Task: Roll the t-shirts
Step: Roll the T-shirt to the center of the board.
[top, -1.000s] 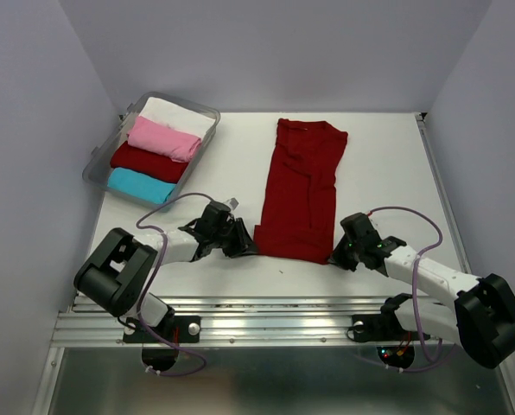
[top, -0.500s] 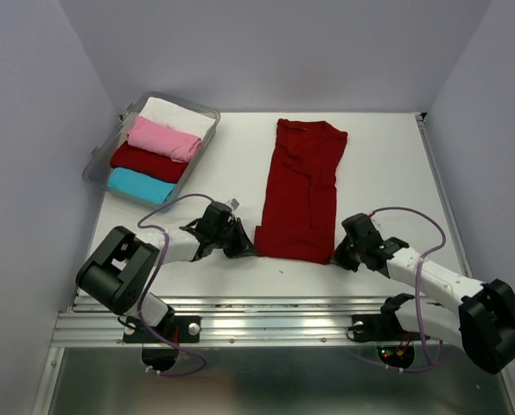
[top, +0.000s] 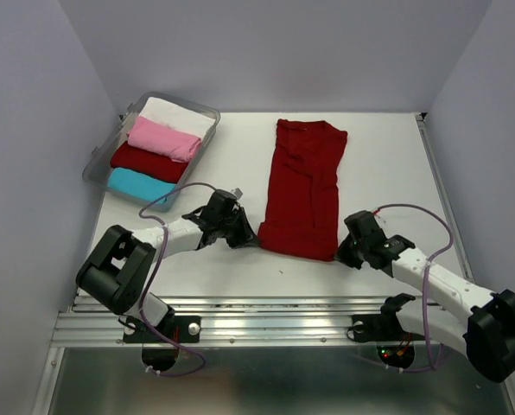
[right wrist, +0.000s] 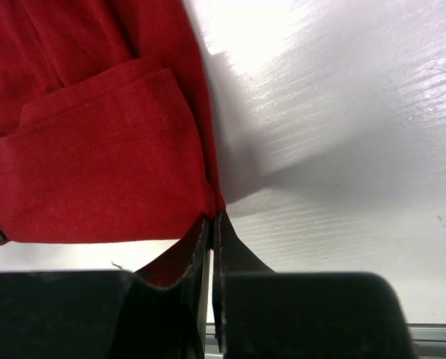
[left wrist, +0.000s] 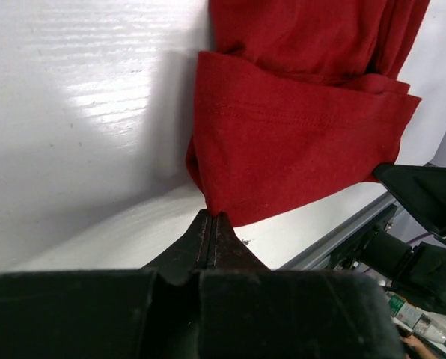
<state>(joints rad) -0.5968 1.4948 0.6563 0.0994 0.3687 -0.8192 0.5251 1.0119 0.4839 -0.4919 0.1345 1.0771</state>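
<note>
Grippers come nearest, both low on the worktop just ahead of the arm bases. We log the left gripper clenched on the near left corner of the large dark red t-shirt. In the left wrist view its jaws are pressed together, with the cloth corner pinched at their tips. The right gripper is likewise clamped on the near right corner. In the right wrist view red cloth sits between its closed jaws.

Both wrist views show the near hem turned back over the shirt body as a short doubled band, with the stitch line visible. The band's near edge lies just past the fingertips.

Beyond that, the shirt lies flat in a long narrow strip. It sits mid-worktop and runs away from us toward the back wall.

Well apart at the far left is a clear plastic tub holding four rolled shirts side by side. Going from near to far, we count a cyan t-shirt, a second dark red t-shirt, a pink t-shirt and a white t-shirt.
</note>
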